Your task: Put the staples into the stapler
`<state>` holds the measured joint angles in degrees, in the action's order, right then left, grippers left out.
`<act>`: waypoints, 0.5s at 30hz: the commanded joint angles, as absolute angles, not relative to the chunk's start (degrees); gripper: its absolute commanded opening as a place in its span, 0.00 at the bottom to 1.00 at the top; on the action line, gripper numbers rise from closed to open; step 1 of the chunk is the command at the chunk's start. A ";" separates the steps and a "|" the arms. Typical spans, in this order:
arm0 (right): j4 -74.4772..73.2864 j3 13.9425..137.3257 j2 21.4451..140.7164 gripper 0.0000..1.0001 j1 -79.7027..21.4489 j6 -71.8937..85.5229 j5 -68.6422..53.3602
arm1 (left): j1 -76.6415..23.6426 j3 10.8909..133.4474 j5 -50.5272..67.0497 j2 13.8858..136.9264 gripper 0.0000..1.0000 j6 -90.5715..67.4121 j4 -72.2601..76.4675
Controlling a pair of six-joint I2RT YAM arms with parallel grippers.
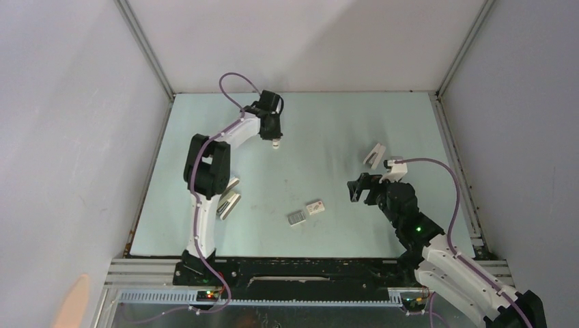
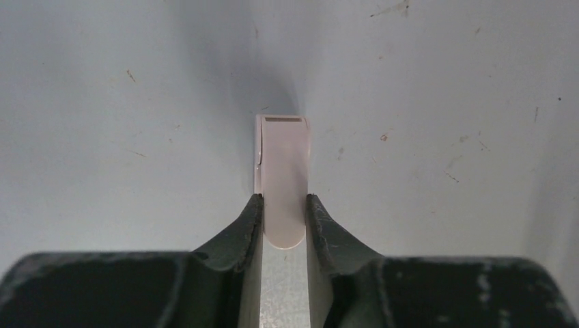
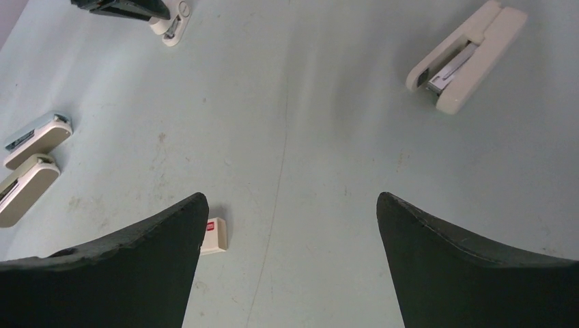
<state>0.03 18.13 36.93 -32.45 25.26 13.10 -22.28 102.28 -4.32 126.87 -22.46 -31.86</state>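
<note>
The slim white stapler [image 1: 374, 154] lies at the right back of the table with its arms apart. In the right wrist view [image 3: 468, 55] its silver metal channel shows. The grey staples block [image 1: 296, 218] lies near the front middle, beside a small white box with a red mark [image 1: 315, 208]. My right gripper [image 1: 356, 188] is open and empty [image 3: 292, 201], between the stapler and the staples. My left gripper [image 1: 274, 139] is far back, shut on a short white stub [image 2: 283, 171], which also shows in the right wrist view [image 3: 171, 29]. The staples are hidden in both wrist views.
Two larger silver-and-white bars [image 1: 231, 183] [image 1: 229, 203] lie by the left arm, and also show in the right wrist view [image 3: 37, 137] [image 3: 24, 184]. The white box shows beside my right gripper's left finger [image 3: 214, 236]. Grey walls enclose the table on three sides.
</note>
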 commanded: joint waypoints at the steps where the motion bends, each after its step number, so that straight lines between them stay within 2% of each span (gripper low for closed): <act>1: 4.62 18.52 38.28 0.95 -32.62 23.89 9.63 | -23.15 100.12 -3.87 123.05 0.20 -21.69 -30.70; 4: 6.31 18.47 39.57 0.94 -32.99 23.65 6.68 | -23.90 96.37 -2.93 120.20 0.16 -22.54 -29.44; 15: 6.04 20.42 41.65 0.92 -36.32 22.83 4.08 | -28.64 76.16 -6.17 101.98 0.15 -26.06 -28.33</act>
